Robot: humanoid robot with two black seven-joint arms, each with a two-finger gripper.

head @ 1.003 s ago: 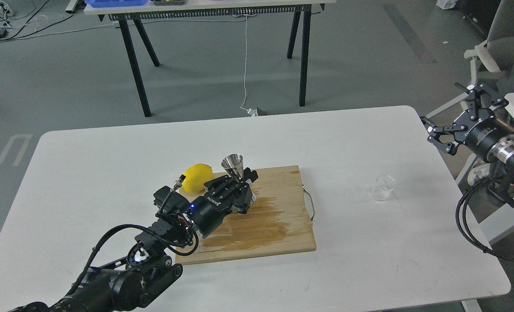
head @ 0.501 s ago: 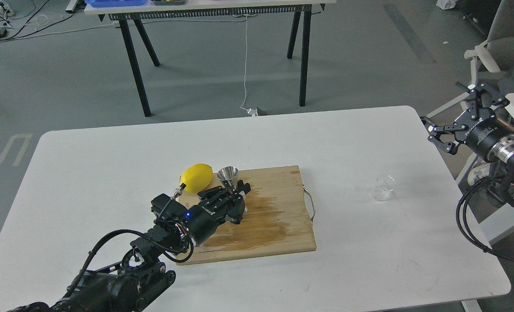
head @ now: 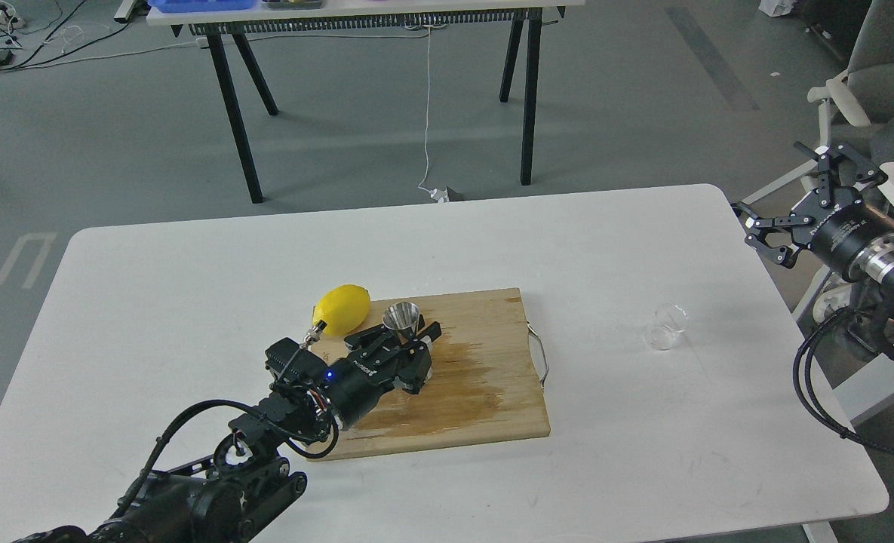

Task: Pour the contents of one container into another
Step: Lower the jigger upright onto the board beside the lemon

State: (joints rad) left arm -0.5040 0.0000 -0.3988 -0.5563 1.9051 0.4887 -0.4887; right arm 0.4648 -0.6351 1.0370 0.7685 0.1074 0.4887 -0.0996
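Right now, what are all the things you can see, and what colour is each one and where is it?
Lemon: one, yellow, on the white table by the board's far left corner.
Jigger: one, shiny steel, over the board between the left gripper's fingers.
Cutting board: one, wooden, wet patch, mid-table.
Glass cup: one, clear, on the table right of the board.
White table: one, in front.
Far table: one, black legs, behind.
Left gripper: black, holding the jigger.
Right gripper: black, open, beyond the table's right edge.

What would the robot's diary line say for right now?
left gripper: shut on jigger, over cutting board | right gripper: open, empty | glass cup: on table
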